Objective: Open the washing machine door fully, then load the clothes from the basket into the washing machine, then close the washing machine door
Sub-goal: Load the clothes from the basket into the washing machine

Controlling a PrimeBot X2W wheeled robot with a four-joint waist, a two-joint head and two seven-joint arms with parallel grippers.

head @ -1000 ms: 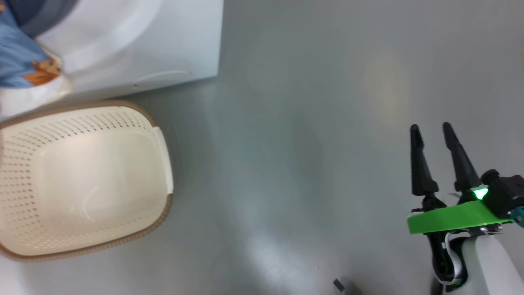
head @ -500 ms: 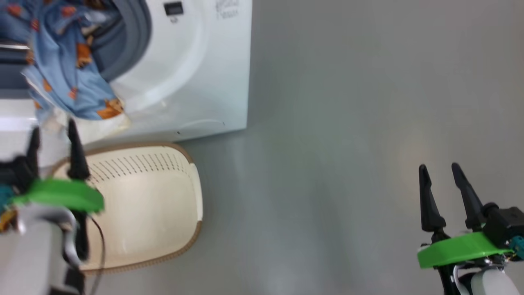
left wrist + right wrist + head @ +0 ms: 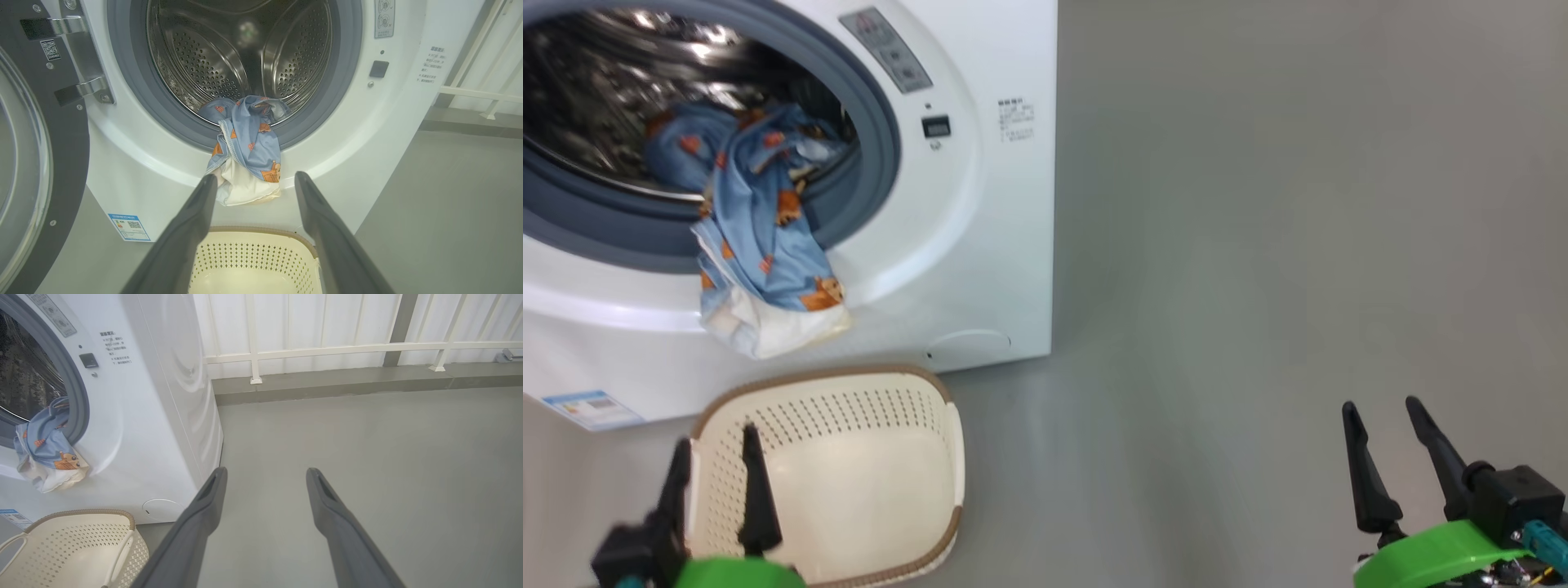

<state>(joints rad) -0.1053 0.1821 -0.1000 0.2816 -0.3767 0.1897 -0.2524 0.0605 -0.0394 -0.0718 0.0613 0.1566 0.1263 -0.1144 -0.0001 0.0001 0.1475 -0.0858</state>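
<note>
Closest to me, my left gripper (image 3: 712, 447) hovers above the basket (image 3: 827, 374), fingers spread wide and holding nothing. My right gripper (image 3: 1380, 404) is equally wide and empty over the floor (image 3: 1258, 286). Beyond the basket, the clothes (image 3: 760, 237) hang half out of the washing machine (image 3: 1005, 245), draped over its gasket (image 3: 135, 102), with the washing machine door (image 3: 61, 171) swung open alongside.

My fingers (image 3: 184, 237) look like matt, dark plastic. The washing machine (image 3: 1013, 245) is smooth glossy white, its drum (image 3: 196, 69) shiny perforated steel, its gasket (image 3: 126, 81) matt grey rubber, the washing machine door (image 3: 69, 171) glossy black. The clothes (image 3: 249, 139) are soft printed cloth; the basket (image 3: 849, 408) is perforated cream plastic with a woven-look brown rim.
</note>
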